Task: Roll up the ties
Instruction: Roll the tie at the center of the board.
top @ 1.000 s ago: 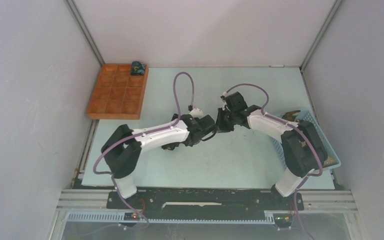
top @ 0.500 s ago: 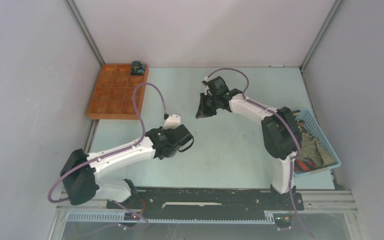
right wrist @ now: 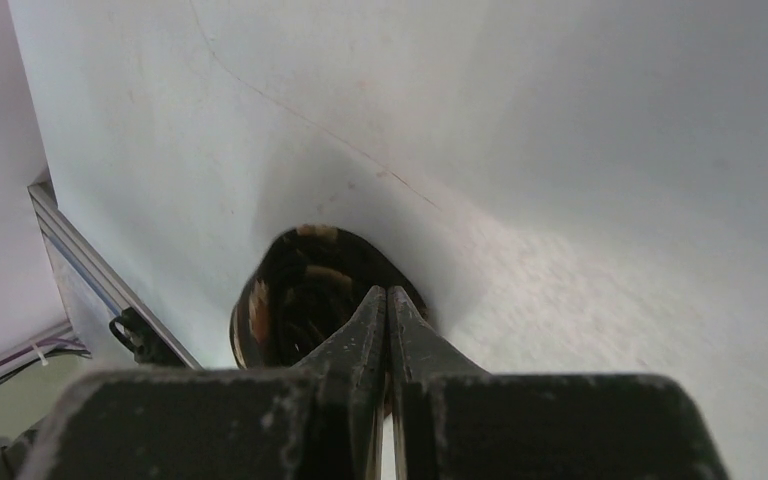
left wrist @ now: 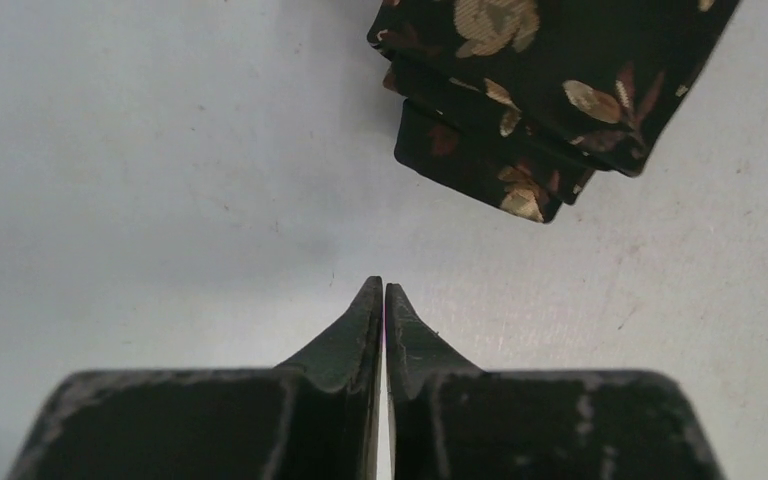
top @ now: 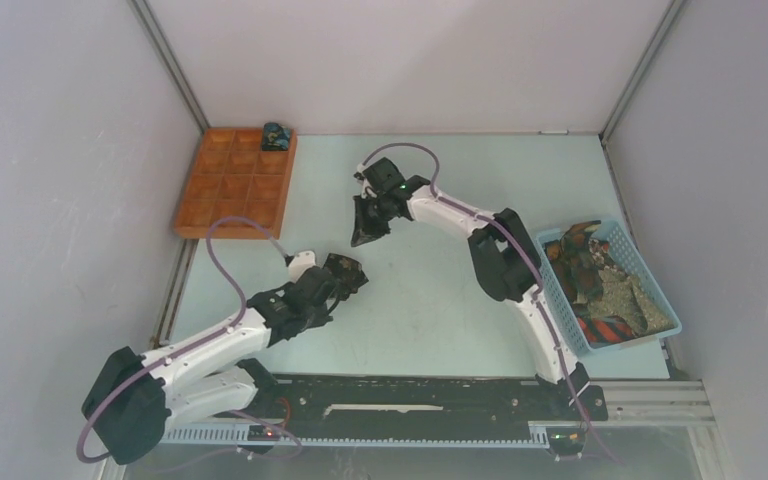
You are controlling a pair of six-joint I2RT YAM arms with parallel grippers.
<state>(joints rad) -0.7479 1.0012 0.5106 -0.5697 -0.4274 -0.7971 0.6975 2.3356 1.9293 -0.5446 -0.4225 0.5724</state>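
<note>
Ties are at three stages, by my read. One rolled bundle (top: pixel 277 134) already sits in the top-right compartment of the orange tray (top: pixel 222 195), at the upper left of the overhead frame. The black leaf-patterned tie (top: pixel 365 232) is rolled or folded into a compact wad. It lies beyond the tips of my right gripper (top: pixel 370 215), just left of centre on the table and well apart from the tray.

On the right wrist view the fingers (right wrist: pixel 365 320) are pressed together with the dark bundle beyond their tips. I judge they are shut on nothing.

My left gripper (left wrist: pixel 382 295) is fully closed on nothing. The patterned wad shows in the upper right of its frame, a clear gap away.

Several loose ties (top: pixel 600 290) lie heaped in the blue basket (top: pixel 628 341) at the right edge. So I count one stored and one on the table awaiting a compartment. The heap remains unrolled, which is most of the job.
</note>
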